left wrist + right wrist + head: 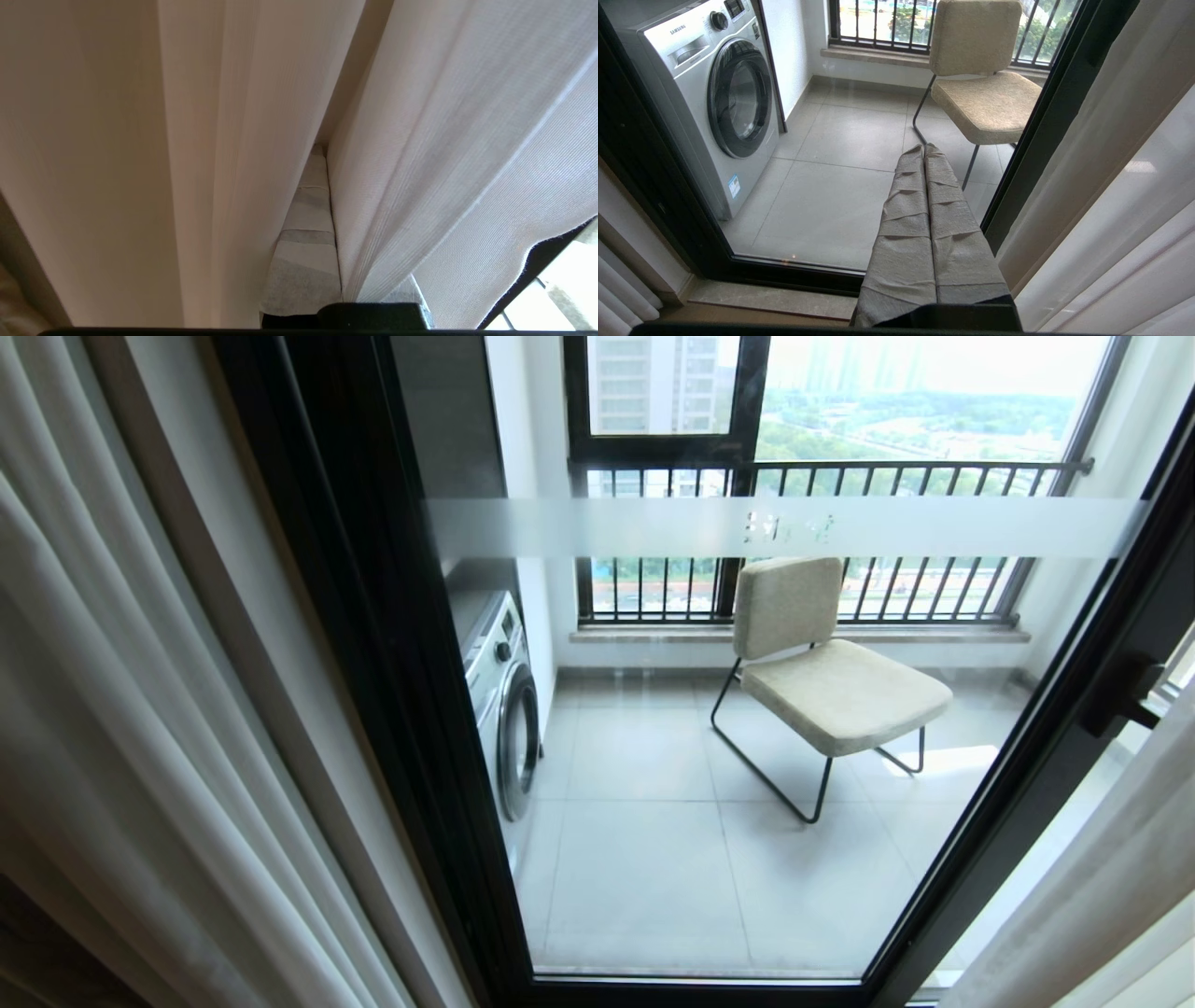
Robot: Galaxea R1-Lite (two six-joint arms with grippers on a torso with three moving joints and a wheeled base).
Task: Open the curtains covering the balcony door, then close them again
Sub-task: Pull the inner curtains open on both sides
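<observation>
The curtains (140,728) hang gathered at the left edge of the head view, with another fold (1102,896) at the lower right. Between them the balcony door (373,616) stands uncovered, its black frame and frosted band (653,527) in plain sight. Beyond the glass lie a washer (504,709) on the left, a chair (822,672) in the middle and bare tiled floor (653,859).

The left gripper (322,154) is pressed in among the drapes, its padded fingers (308,242) shut together, wedged between two pleats; fabric lies against them on both sides, and a fold shows clamped between them. Neither arm shows in the head view.

The right gripper (924,149) points at the lower glass beside the right frame post (1045,126), fingers closed on nothing, apart from the curtain next to it.
</observation>
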